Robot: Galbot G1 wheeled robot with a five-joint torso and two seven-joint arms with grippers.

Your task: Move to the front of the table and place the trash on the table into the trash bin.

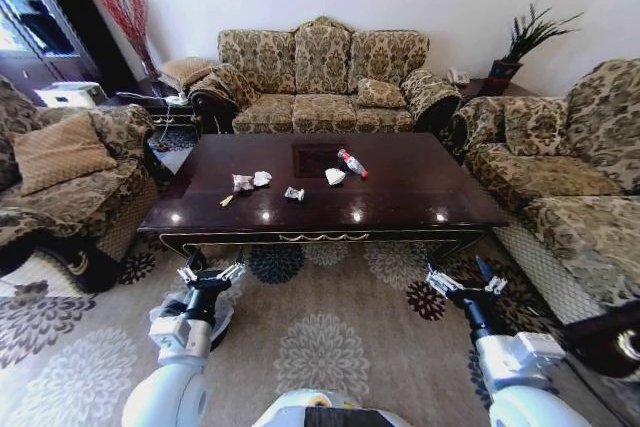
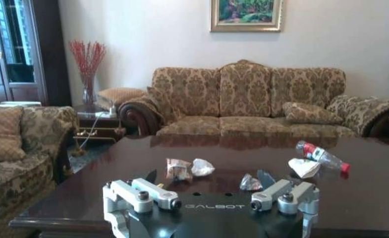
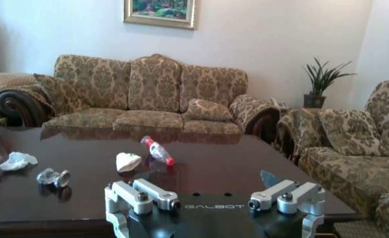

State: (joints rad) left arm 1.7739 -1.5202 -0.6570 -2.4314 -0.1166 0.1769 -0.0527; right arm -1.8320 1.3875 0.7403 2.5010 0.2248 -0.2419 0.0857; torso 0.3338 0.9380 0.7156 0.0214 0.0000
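Observation:
The dark glossy table (image 1: 420, 192) stands just ahead of me. On it lie the trash: a clear red-capped bottle (image 1: 352, 163) (image 3: 157, 150), a white wad (image 1: 335, 176) (image 2: 303, 167), another wad (image 1: 262, 178) (image 2: 202, 167), a wrapper (image 1: 242, 183) (image 2: 177, 169), a silvery wrapper (image 1: 294, 193) (image 3: 52, 177) and a yellowish scrap (image 1: 227, 201). My left gripper (image 1: 211, 275) (image 2: 207, 178) and right gripper (image 1: 466, 285) (image 3: 207, 178) hover open before the table's front edge, holding nothing. The trash bin (image 1: 224, 317), with its white bag, sits on the carpet under my left arm, mostly hidden.
A patterned sofa (image 1: 322, 82) stands behind the table, an armchair (image 1: 70, 172) to its left and another sofa (image 1: 570, 177) to its right. A potted plant (image 1: 520, 42) is at the back right. Patterned carpet (image 1: 325, 347) lies between me and the table.

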